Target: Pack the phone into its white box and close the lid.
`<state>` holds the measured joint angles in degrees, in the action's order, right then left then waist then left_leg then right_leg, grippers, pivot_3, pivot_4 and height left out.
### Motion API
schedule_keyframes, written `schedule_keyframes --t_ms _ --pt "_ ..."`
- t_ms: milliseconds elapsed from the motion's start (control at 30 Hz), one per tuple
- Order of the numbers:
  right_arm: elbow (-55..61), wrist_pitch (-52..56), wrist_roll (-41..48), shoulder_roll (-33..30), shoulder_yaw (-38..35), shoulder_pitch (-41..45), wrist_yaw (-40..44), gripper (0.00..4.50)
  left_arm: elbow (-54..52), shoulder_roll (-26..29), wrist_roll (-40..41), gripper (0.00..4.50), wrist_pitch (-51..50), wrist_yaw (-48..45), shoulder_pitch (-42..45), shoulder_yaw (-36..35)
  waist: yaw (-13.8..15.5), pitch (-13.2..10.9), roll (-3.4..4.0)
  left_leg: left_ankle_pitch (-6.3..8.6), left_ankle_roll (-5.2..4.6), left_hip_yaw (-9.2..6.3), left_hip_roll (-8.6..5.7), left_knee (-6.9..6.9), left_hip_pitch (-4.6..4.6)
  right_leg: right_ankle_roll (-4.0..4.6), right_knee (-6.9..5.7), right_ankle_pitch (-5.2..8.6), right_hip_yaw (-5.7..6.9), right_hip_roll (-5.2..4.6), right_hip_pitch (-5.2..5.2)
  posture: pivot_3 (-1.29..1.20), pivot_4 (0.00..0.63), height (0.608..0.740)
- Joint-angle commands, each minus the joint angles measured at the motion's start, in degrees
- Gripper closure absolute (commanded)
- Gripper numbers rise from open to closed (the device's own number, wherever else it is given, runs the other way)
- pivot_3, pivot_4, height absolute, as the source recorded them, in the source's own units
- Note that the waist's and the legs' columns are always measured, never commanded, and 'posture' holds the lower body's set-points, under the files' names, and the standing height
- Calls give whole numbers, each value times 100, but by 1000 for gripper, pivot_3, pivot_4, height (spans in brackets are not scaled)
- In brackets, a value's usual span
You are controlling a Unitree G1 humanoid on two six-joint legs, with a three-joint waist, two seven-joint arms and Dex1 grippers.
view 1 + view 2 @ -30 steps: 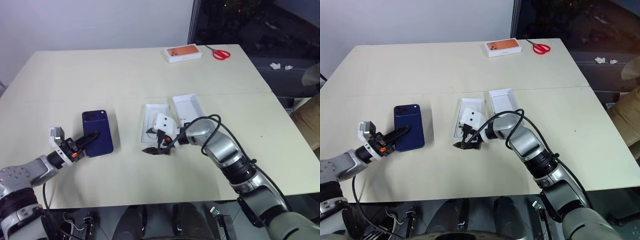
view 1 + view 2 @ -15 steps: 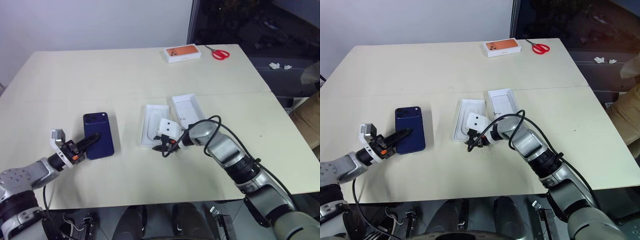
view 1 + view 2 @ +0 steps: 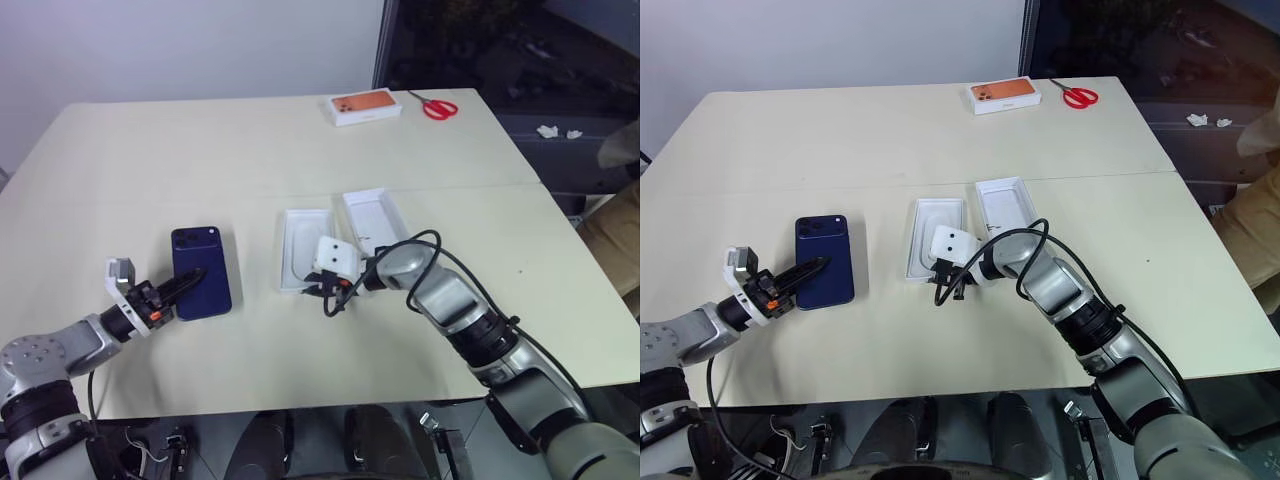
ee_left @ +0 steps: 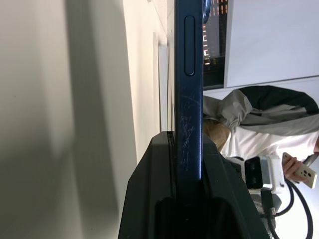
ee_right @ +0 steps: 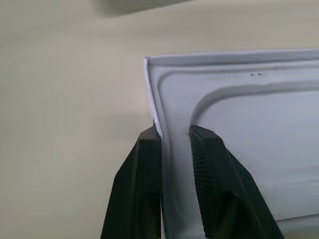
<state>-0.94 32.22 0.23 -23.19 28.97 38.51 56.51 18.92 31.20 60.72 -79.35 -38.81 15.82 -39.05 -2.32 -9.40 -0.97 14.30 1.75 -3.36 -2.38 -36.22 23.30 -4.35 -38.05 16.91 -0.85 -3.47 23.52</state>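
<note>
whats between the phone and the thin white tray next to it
Nothing. Only a bare strip of table separates the phone from the thin white tray; both eye views show it.

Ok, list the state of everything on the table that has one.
phone, flat on the table, left edge clamped by the left hand.
white tray, near corner rim pinched by the right hand.
white box, open, empty, no lid on it.
orange-faced box, closed.
</note>
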Motion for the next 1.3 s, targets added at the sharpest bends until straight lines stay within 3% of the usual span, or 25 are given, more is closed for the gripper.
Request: schedule_keyframes --t_ms 33,433,700,800,933,1000,1167,1300 --pt "-22 54 12 51 1 8 29 3632 -240 33 234 4495 14 -46 -9 -98 2 0 0 0 0 0 0 0 0 0 0 0 0 0 0 0 150 740" --pt "760 -25 546 -25 -24 -363 620 3632 -277 39 377 4495 -62 42 -49 -149 -6 0 0 0 0 0 0 1 1 0 2 0 0 0 0 0 150 740" --pt "770 26 469 232 96 -466 414 3632 -271 24 550 4495 -288 157 81 -191 -6 1 -2 0 0 0 0 -1 0 0 -1 0 0 0 0 0 150 740" --pt "716 115 432 314 74 -436 336 2741 -342 -38 657 4495 -375 314 148 -177 5 1 -2 0 0 -1 0 -1 0 0 -1 0 0 0 0 0 150 740" --pt "723 232 529 443 -96 -336 232 745 -384 -96 800 4495 -491 521 222 -185 14 1 -2 0 0 -1 -1 -3 1 0 -1 0 0 0 0 0 150 740" --pt "861 410 755 533 -341 -184 223 79 -570 -162 870 4495 -571 660 231 -92 11 0 -3 0 0 -1 -1 -3 1 0 -1 0 0 0 0 0 150 740" --pt "916 914 1621 700 -1310 140 166 79 -844 -404 1092 4495 -671 1118 413 -99 18 0 -3 0 0 -1 0 -3 1 -1 -2 0 1 0 0 0 150 740" --pt "861 501 1930 139 -1697 -6 697 79 -1040 -794 1412 4495 -753 1724 601 -100 128 2 -6 2 -4 -1 -3 -8 1 -1 2 -1 2 0 -7 0 150 740"
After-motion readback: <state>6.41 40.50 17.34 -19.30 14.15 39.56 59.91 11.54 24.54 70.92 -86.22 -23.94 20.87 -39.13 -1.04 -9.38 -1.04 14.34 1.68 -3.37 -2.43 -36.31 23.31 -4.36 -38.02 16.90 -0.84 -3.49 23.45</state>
